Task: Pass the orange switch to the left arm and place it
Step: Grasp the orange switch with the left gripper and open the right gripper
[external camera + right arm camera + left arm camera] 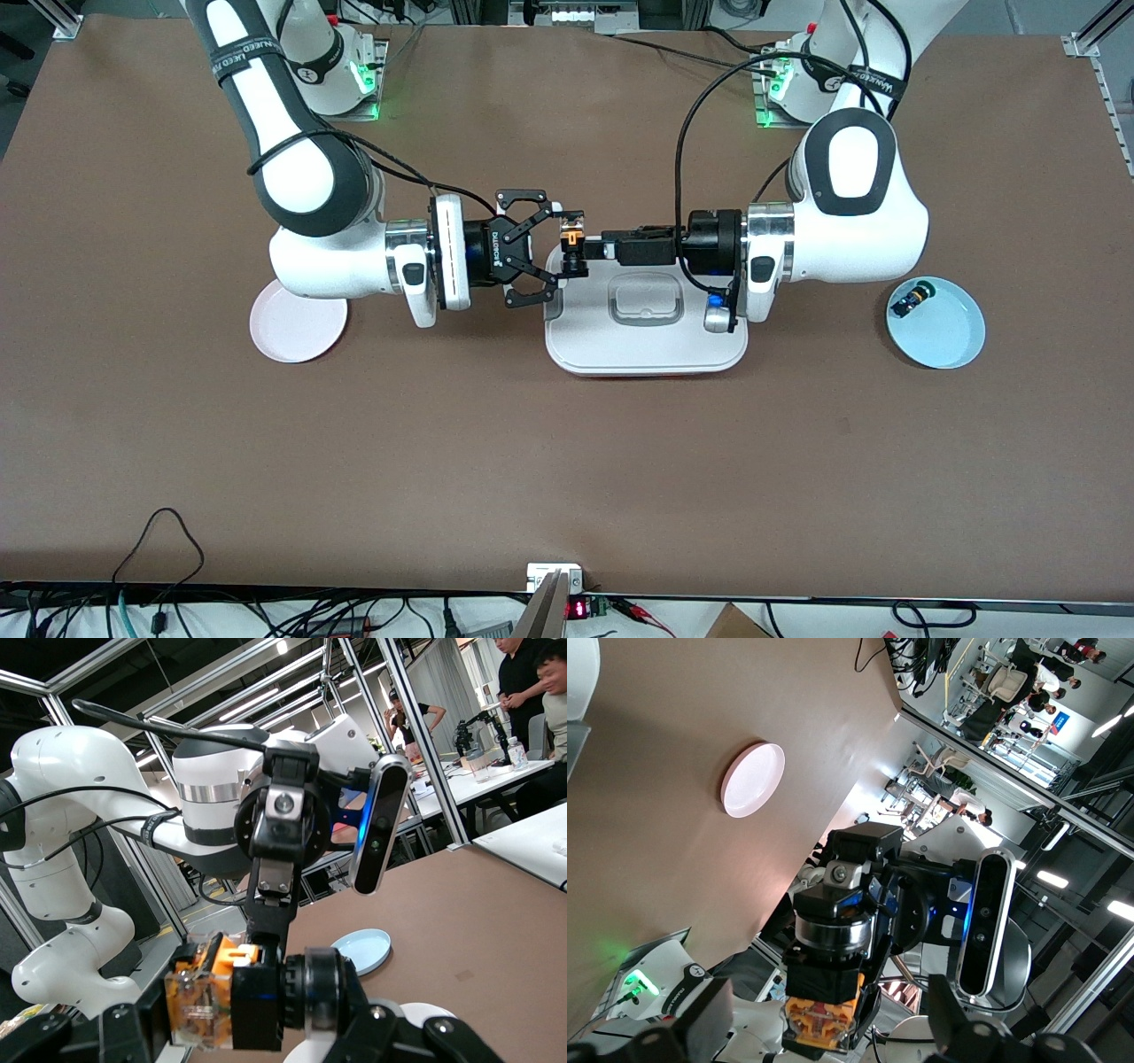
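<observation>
The right pincer (567, 239) is clamped on the orange switch (571, 237), holding it in the air over the edge of the box (645, 350) toward the left arm's end. The left pincer (592, 249) meets it there, over the box, its fingers wide beside the switch, gripping nothing. The box lies on the table (567, 461).
</observation>
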